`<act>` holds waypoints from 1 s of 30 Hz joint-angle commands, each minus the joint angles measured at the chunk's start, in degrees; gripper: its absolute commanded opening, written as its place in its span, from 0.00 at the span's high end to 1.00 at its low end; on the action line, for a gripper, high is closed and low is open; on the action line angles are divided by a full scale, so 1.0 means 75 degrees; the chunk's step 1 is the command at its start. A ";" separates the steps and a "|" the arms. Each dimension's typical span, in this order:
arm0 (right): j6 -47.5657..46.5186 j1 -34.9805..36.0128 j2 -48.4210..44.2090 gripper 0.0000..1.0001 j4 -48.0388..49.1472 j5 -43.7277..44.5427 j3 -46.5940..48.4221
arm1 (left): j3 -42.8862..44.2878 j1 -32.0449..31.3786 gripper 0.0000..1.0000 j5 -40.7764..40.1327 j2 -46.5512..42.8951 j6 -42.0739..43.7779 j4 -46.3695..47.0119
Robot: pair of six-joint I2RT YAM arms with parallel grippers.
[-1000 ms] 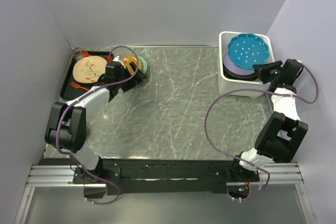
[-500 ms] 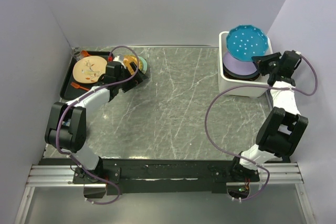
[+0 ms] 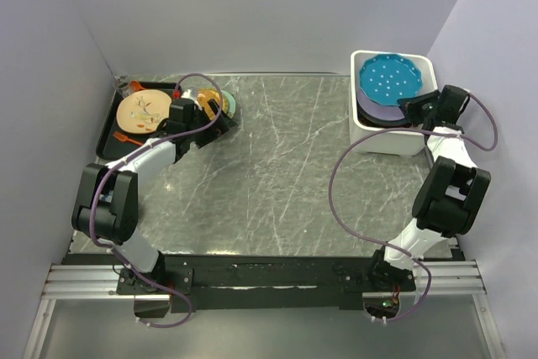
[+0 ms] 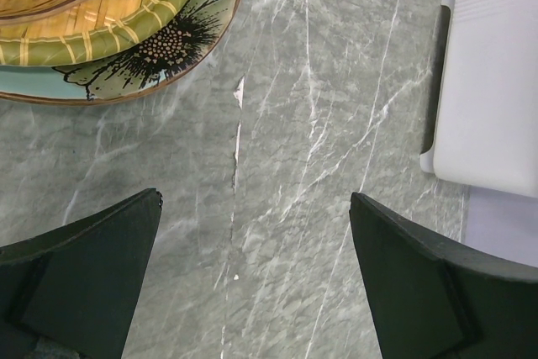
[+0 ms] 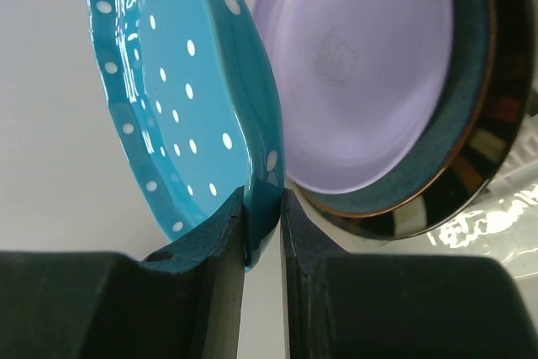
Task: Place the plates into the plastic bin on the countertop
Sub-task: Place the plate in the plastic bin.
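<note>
Both arms are bolted at the near edge of the table (image 3: 277, 182), one reaching up each side. On the left, the arm stretches toward the far-left corner. The left fingers (image 4: 92, 266) are spread wide open with nothing between them, just bare grey stone underneath. Right past their tips there's a teal flower plate (image 4: 168, 48) lying flat on the table, with a yellow-green striped plate (image 4: 101, 31) stacked on top of it. I can't tell if anything else is in that pile. Just left of the stack is a flat black tray (image 3: 109, 136) holding a cream plate (image 3: 143, 111). There are some small orange bits around it that are too tiny for me to make out. On the right, the other arm reaches to the white bin (image 3: 391, 142), which sits on the table in the far-right corner. The right fingers (image 5: 214, 250) are clamped on the near rim of a teal dotted plate (image 5: 176, 98), one finger on each face. That plate is over the bin opening, and in the wrist view it's tilted away from the ones below. A lavender plate (image 5: 361, 73) is already lying inside the bin, on top of a dark blue-grey plate (image 5: 471, 166). The teal one's gripped edge is just beside the lavender rim, but I can't tell if they actually touch.
</note>
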 commanded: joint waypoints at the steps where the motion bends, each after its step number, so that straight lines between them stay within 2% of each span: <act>1: 0.0095 0.0067 -0.0169 0.97 0.1699 -0.0002 0.0528 | -0.0031 -0.0032 0.01 0.0099 -0.0082 0.0157 0.0145; 11: -0.0244 0.0161 0.0207 0.96 0.1078 0.0209 0.0762 | -0.0078 -0.0032 0.01 0.0110 -0.0118 0.0146 0.0156; 30: -0.0503 0.0231 0.0547 0.90 0.0972 0.0443 0.0423 | -0.0207 -0.0032 0.01 0.0098 -0.0223 0.0169 0.0156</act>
